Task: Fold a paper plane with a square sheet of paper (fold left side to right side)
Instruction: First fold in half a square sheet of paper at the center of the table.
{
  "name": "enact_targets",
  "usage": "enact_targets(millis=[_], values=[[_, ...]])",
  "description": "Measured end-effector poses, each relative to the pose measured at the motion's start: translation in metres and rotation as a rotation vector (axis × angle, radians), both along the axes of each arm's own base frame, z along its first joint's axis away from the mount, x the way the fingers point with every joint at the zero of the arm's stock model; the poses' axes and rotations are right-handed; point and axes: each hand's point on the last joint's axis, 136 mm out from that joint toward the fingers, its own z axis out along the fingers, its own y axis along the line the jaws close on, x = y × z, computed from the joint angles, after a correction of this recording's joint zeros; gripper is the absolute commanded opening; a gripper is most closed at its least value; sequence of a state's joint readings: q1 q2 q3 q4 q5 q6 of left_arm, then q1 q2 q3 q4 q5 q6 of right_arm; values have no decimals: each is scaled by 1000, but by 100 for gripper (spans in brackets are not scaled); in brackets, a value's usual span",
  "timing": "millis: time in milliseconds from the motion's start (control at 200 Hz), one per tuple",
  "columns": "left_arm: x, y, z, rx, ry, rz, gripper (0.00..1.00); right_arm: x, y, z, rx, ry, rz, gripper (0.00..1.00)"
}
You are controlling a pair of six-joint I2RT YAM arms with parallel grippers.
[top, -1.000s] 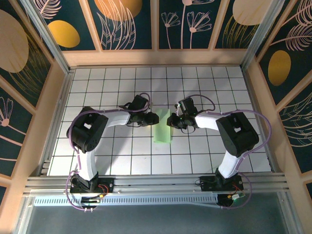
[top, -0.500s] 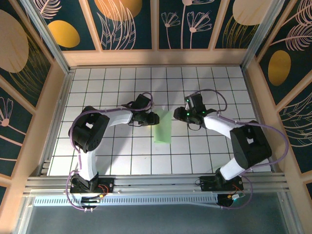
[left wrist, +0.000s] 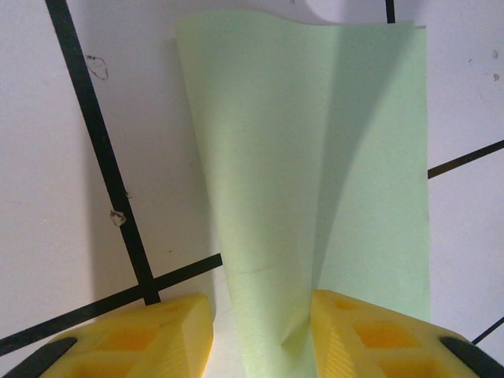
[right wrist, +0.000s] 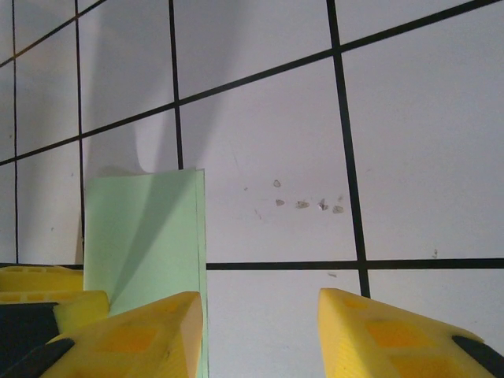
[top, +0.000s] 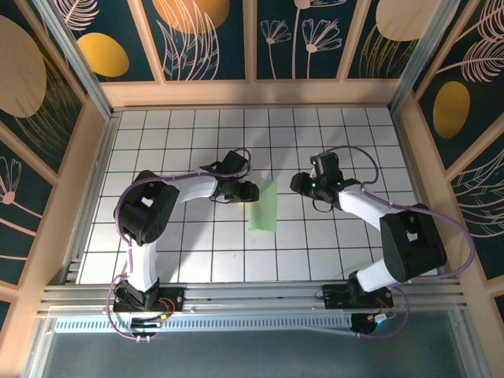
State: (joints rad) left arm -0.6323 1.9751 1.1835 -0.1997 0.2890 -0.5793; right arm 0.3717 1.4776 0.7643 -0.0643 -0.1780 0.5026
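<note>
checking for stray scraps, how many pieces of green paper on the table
1: the folded green sheet lies midway across the table, one end between the fingers of the left gripper. An arm could hide a scrap.

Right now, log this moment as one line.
paper sheet: folded to a narrow strip on table | left gripper: at its left edge, paper between jaws, grip unclear | right gripper: open, over bare table right of sheet

The tabletop (top: 181, 134) is white, divided into square tiles by black grid lines. Small scuff marks (right wrist: 303, 204) lie on one tile. A wooden frame (top: 252, 93) borders it, carrying dark floral panels (top: 205, 39). An aluminium rail (top: 252, 303) spans the near edge.
</note>
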Motion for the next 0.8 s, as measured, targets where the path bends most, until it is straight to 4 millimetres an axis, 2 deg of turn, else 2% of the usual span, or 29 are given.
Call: enact_targets(millis=[801], values=[[0, -2, 0, 25, 3, -13, 45, -15, 13, -6, 111, 47, 77, 47]])
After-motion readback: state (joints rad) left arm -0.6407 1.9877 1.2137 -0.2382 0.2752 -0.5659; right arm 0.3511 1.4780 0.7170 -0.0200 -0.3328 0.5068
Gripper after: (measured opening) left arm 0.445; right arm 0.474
